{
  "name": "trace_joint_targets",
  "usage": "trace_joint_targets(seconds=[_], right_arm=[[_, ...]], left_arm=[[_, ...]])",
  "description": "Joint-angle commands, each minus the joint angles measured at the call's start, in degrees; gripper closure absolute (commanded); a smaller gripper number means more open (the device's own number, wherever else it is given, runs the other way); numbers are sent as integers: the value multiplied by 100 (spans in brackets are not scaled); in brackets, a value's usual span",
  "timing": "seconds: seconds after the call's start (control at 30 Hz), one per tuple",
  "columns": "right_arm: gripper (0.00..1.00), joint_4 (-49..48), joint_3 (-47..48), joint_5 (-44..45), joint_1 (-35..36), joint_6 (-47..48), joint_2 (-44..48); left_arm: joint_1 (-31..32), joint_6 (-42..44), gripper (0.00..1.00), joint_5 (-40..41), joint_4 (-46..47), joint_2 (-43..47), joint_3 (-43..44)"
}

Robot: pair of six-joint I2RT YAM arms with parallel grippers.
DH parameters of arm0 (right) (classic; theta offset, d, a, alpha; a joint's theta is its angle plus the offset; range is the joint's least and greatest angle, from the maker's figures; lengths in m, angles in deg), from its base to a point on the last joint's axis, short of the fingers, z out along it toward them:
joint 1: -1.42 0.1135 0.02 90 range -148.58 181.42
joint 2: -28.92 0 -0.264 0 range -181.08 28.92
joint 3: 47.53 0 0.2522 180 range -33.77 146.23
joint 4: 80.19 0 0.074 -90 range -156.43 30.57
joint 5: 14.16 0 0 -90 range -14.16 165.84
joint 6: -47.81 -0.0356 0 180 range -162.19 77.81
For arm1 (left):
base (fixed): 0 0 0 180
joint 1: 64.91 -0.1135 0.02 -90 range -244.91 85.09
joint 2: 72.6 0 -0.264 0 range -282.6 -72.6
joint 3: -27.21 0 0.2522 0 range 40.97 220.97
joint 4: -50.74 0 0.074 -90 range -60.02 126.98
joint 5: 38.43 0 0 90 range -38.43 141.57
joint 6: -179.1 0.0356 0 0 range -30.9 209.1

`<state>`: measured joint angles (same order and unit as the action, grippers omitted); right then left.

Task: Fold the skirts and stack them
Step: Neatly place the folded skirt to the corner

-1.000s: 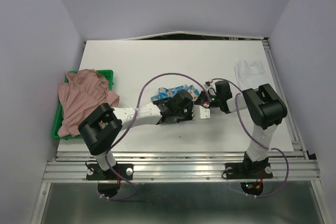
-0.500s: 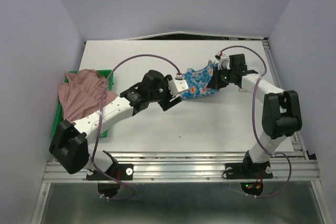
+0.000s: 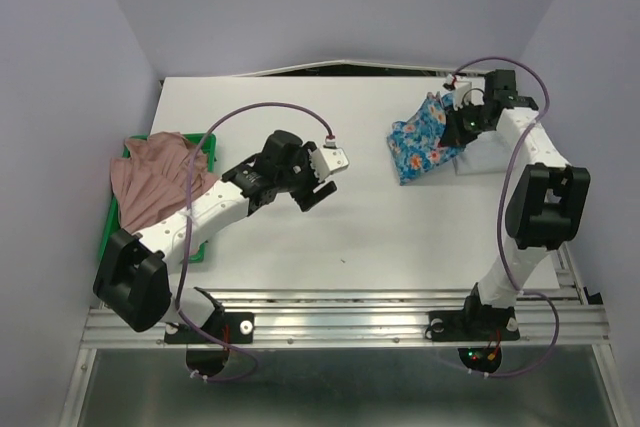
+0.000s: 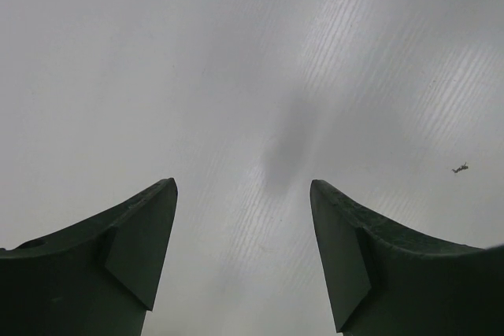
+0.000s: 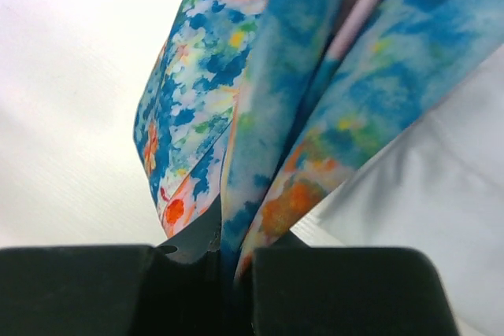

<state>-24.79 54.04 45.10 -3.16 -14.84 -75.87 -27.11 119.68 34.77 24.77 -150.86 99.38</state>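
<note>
1. The blue skirt (image 3: 420, 142) is at the far right of the surface (image 3: 380, 237). Its top edge is lifted up and its low end seems to touch the surface.
2. The right hand (image 3: 460, 115) is clamped tight on that top edge. In the wrist view the cloth (image 5: 260, 116) comes straight out from between the two fingers (image 5: 228, 261) and hangs away in soft folds.
3. The white skirt (image 5: 429, 202) lies just beside the blue one, on its right side and partly under it. I think the step now is to lay the blue skirt on the white one to start the pile.
4. To do it well, the hand should go down slowly until the cloth rests flat.
5. The blue skirt's edges should sit over the white skirt, not hang off onto the bare surface.
6. The hand should let go only when the skirt is fully down. Then it should pull straight back, so it does not drag the cloth or mess up the folds.
7. The left hand (image 3: 318, 182) is near the middle, well apart from the blue skirt. Its fingers (image 4: 134, 249) are spread wide with nothing between them, only bare surface below.
8. The pink skirt (image 3: 150, 187) lies in a heap on the green tray (image 3: 206, 139) at the far left. It looks not yet folded.
</note>
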Motion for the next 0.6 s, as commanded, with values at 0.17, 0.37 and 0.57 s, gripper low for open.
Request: trace_joint_targets(seconds=[0.17,0.37,0.57], right_arm=[[99,888,966,-406,-693,1034,-147],[99,1047,1203,-573,-1053,1307,-199],[99,1074,1230,-749,-1361,1650,-322]], left_arm=[[-27,79,20,-78,-71,162,135],[-27,123,20,-113,-115,74,161],[-27,210,20,-43,-203,-14,240]])
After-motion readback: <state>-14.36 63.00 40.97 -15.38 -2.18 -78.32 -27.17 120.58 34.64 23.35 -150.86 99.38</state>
